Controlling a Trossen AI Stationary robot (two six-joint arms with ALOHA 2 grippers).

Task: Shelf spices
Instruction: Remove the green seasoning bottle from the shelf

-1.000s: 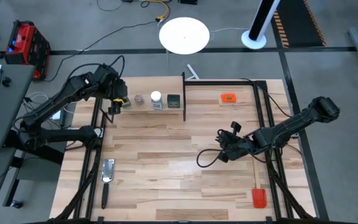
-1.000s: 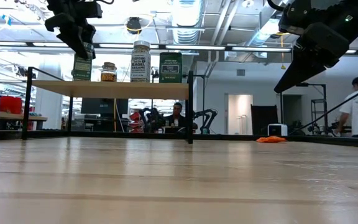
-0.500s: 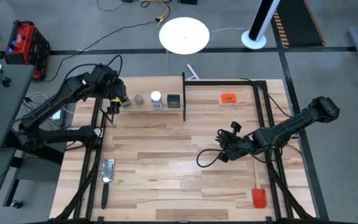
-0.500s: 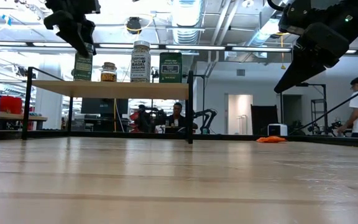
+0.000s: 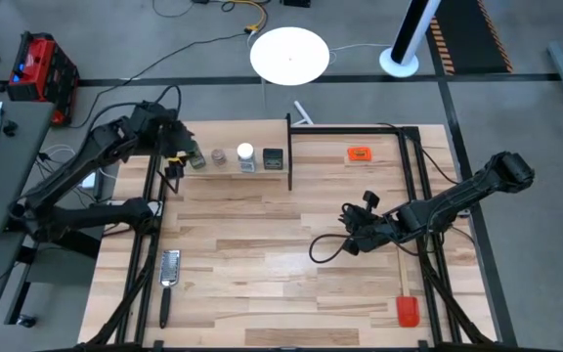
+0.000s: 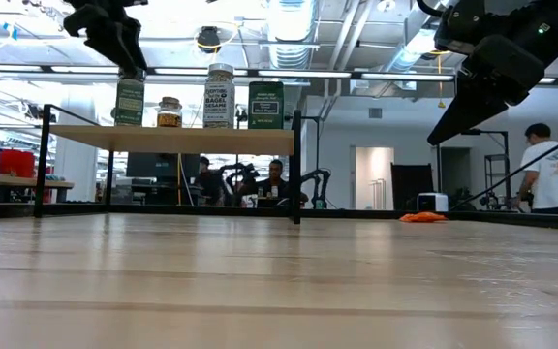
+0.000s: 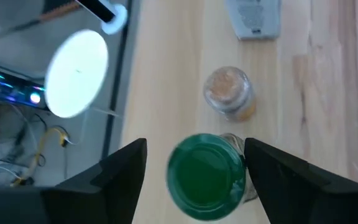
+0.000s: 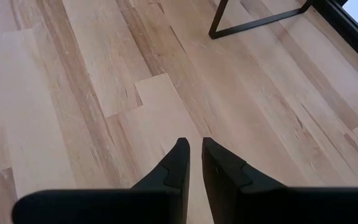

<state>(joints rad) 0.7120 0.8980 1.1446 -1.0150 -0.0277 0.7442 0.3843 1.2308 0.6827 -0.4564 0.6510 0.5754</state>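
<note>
left gripper (image 7: 194,177) spread wide above the green-lidded jar (image 7: 207,176) on the shelf (image 6: 172,140), not touching it; right gripper (image 8: 192,159) nearly pressed together, empty

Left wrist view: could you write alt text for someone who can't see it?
Seen from above, a green-lidded jar stands on a light-wood shelf between the left gripper's two open dark fingers, which do not touch it. Beyond it stands a brownish jar.
</note>
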